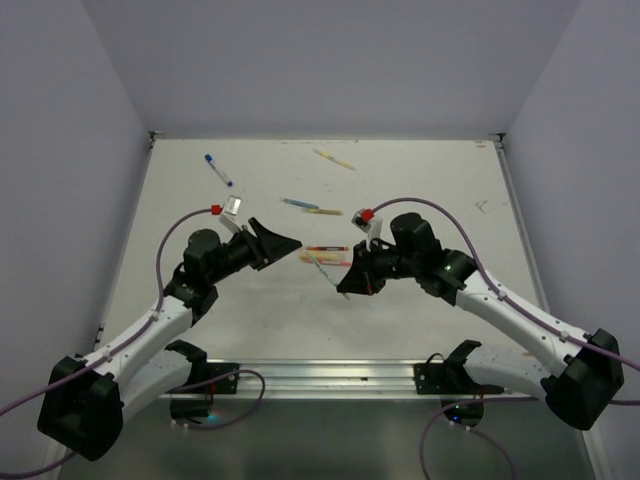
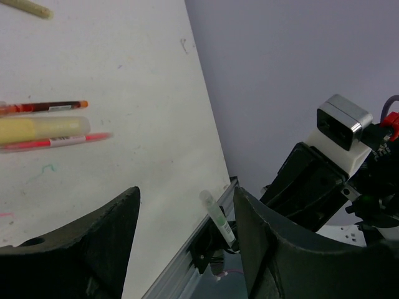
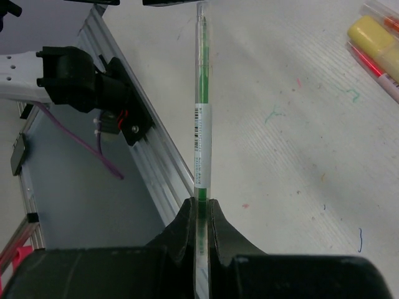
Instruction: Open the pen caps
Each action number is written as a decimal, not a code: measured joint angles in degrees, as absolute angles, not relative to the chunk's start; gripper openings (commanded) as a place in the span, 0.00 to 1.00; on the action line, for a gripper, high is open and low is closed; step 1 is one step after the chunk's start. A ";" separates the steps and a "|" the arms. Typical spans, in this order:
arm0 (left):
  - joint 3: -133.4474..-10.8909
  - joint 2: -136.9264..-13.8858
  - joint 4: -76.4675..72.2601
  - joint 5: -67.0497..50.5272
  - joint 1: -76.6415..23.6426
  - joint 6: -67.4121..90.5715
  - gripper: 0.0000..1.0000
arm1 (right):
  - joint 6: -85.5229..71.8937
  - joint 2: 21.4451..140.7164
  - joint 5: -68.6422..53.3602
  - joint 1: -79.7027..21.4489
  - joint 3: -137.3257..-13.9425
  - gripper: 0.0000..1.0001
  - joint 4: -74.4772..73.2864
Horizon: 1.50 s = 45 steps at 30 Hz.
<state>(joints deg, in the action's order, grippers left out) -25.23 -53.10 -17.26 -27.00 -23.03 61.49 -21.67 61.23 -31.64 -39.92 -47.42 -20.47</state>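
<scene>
So the skinny clear-plastic green pen (image 3: 201, 124) is up in the air, not lying on the white tabletop (image 1: 450, 190). The right gripper (image 3: 201, 204) is clamped tight on its back end, which leaves most of the barrel sticking straight out toward the other arm. Makes sense to me: hold the body firm and offer the far end for pulling. That far end carries what looks like a pale see-through cap (image 2: 207, 200), a short stub that's on the pen as far as I can tell.

The left gripper (image 2: 186, 202) has its two black fingers spread wide, and from its wrist camera the capped tip shows in the gap between them. I can't tell if the tip is actually inside the jaws or just lined up beyond them. From overhead it looks near, not touching. My guess is the step in hand is lining up to pinch that cap and tug it off.

The rest sit on the tabletop out of the way: a thin red pen (image 2: 43, 107), a fat pale-yellow marker (image 2: 43, 129) and a thin pink pen (image 2: 56, 141) side by side, plus a blue-and-white pen (image 1: 218, 168) toward the far left.
</scene>
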 measured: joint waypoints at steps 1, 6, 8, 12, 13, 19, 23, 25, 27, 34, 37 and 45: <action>-25.10 -53.52 -18.61 -26.70 -23.49 62.06 0.64 | -21.85 61.54 -31.64 -40.25 -47.42 0.00 -20.12; -24.73 -56.45 -22.63 -25.76 -25.04 63.61 0.60 | -22.59 62.65 -31.48 -40.91 -47.33 0.00 -18.90; -24.73 -57.25 -23.16 -25.32 -25.67 63.96 0.60 | -22.98 63.11 -31.35 -41.17 -47.33 0.00 -18.39; -24.73 -57.76 -23.64 -24.69 -26.94 64.12 0.57 | -23.88 63.83 -31.00 -41.67 -47.33 0.00 -17.23; -24.73 -57.87 -23.77 -24.58 -27.18 64.14 0.56 | -24.10 63.94 -30.98 -41.78 -47.33 0.00 -16.88; -24.73 -58.43 -24.69 -23.64 -28.38 64.51 0.51 | -25.06 64.75 -30.11 -42.28 -47.33 0.00 -15.03; -24.73 -58.54 -24.82 -23.27 -28.97 64.55 0.43 | -25.47 65.58 -29.43 -42.37 -47.33 0.00 -14.55; -24.73 -58.57 -24.84 -23.14 -29.04 64.55 0.43 | -25.54 65.73 -29.21 -42.37 -47.33 0.00 -14.55; -24.73 -58.63 -24.82 -23.07 -29.04 64.55 0.40 | -25.63 65.73 -29.04 -42.37 -47.33 0.00 -14.33; -24.73 -59.07 -24.84 -22.68 -29.15 64.53 0.21 | -26.35 66.08 -28.99 -42.39 -47.33 0.00 -12.58; -24.73 -59.31 -25.71 -22.70 -29.39 65.76 0.00 | -26.39 66.17 -28.45 -42.44 -47.33 0.00 -12.64; -24.75 -60.23 -26.94 -22.92 -29.71 66.28 0.00 | -25.63 69.21 -28.16 -42.76 -47.90 0.34 -12.64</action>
